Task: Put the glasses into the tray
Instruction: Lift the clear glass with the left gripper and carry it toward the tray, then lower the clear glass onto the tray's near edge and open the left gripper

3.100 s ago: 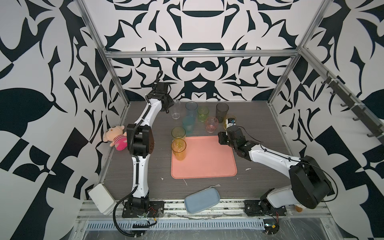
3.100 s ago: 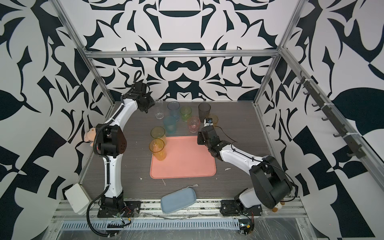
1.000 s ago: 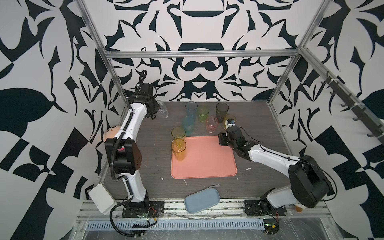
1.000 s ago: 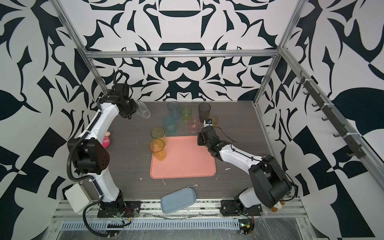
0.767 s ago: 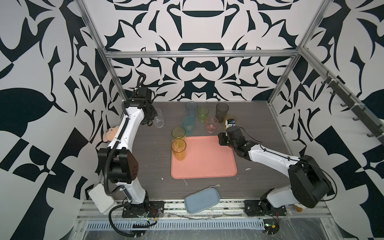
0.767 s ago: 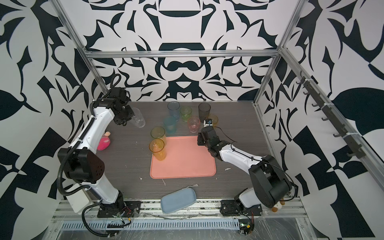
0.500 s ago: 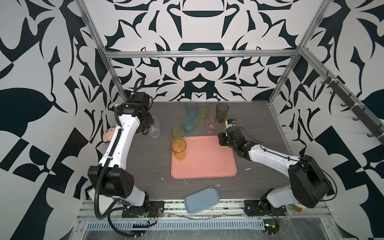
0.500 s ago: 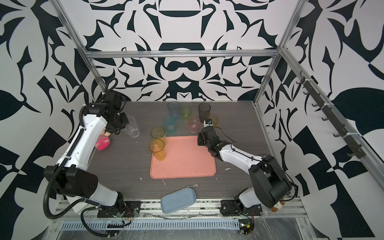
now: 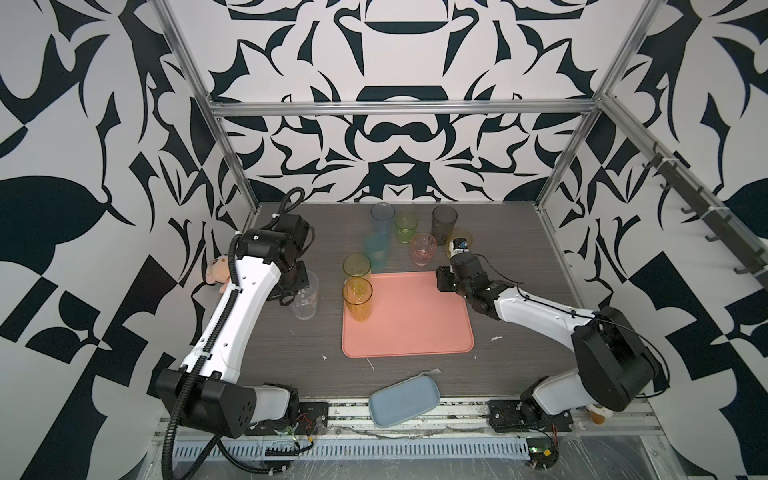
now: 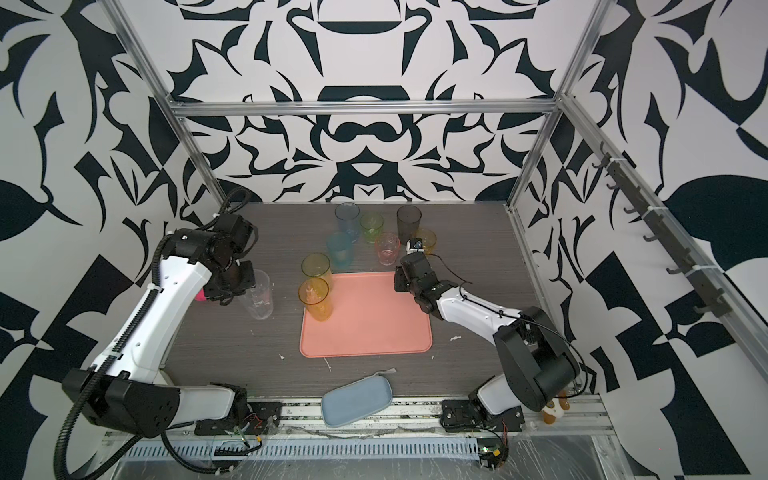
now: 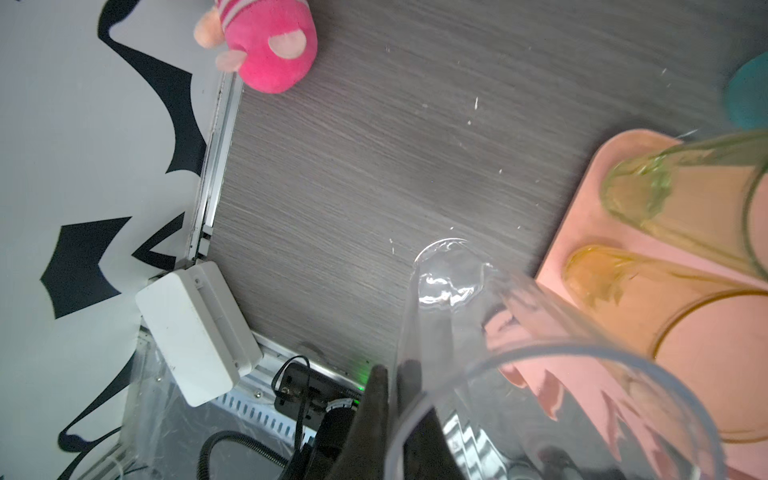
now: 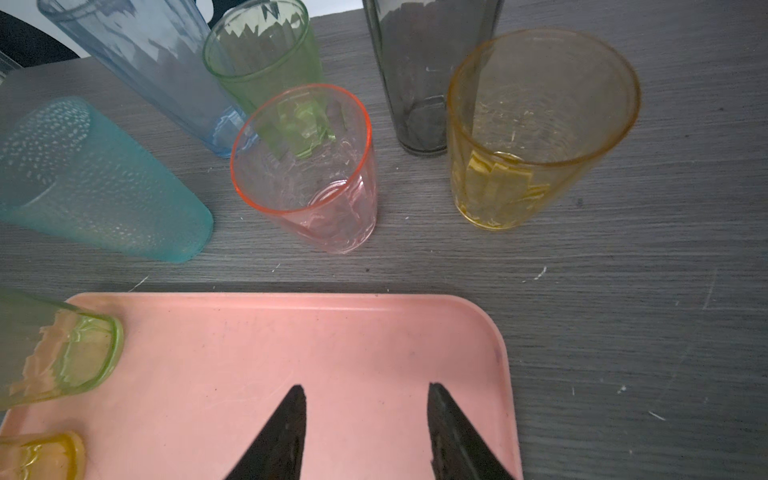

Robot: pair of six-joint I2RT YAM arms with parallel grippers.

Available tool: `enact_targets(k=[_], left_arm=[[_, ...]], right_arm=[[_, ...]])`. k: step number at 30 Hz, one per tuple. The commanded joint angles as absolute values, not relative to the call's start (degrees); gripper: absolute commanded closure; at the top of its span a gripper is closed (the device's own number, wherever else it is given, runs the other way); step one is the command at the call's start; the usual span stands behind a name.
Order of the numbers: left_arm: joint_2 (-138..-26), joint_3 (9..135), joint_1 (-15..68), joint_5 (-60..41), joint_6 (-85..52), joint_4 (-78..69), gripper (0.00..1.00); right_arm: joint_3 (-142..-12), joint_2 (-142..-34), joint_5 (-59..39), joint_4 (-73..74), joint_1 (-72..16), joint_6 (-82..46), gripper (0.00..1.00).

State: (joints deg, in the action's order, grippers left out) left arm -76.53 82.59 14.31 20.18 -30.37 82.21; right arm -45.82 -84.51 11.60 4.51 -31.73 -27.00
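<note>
My left gripper (image 9: 296, 286) (image 11: 394, 376) is shut on the rim of a clear glass (image 9: 305, 296) (image 11: 457, 316), one finger inside and one outside. The glass hangs upright just left of the salmon tray (image 9: 415, 332); I cannot tell whether its base touches the table. A yellow-green glass (image 9: 356, 266) and an amber glass (image 9: 357, 299) stand on the tray's left edge. Behind the tray stand blue (image 9: 382, 218), green (image 9: 406, 227), smoke-grey (image 9: 444, 220), teal (image 9: 376, 249), pink (image 12: 307, 174) and yellow (image 12: 536, 124) glasses. My right gripper (image 12: 365, 390) is open and empty over the tray's far right corner.
A blue-grey oblong zip case lies at the table's front edge. A pink plush toy (image 11: 266, 45) sits by the left wall, and a white box (image 11: 195, 328) is at the front left corner. Metal frame posts run along the table's sides.
My left arm has swung the clear glass from the back left corner forward to beside the tray. The right arm has stayed put.
</note>
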Motion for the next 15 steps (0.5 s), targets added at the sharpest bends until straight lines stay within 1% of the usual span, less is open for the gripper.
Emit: enact_targets(k=[1, 7, 15], left_arm=[[-74.2, 81.4, 15.9, 21.3, -31.1, 87.4, 1.0], [-74.5, 78.3, 20.7, 22.5, -33.5, 89.5, 1.0], [-74.8, 74.7, 28.8, 19.4, -36.6, 87.7, 1.0]], right_arm=[[-47.9, -84.8, 12.1, 5.4, -31.7, -27.1, 0.49], [-48.1, -85.1, 12.0, 5.4, -31.7, -27.1, 0.49], [-48.3, -85.6, 11.6, 5.4, -31.7, -27.1, 0.49]])
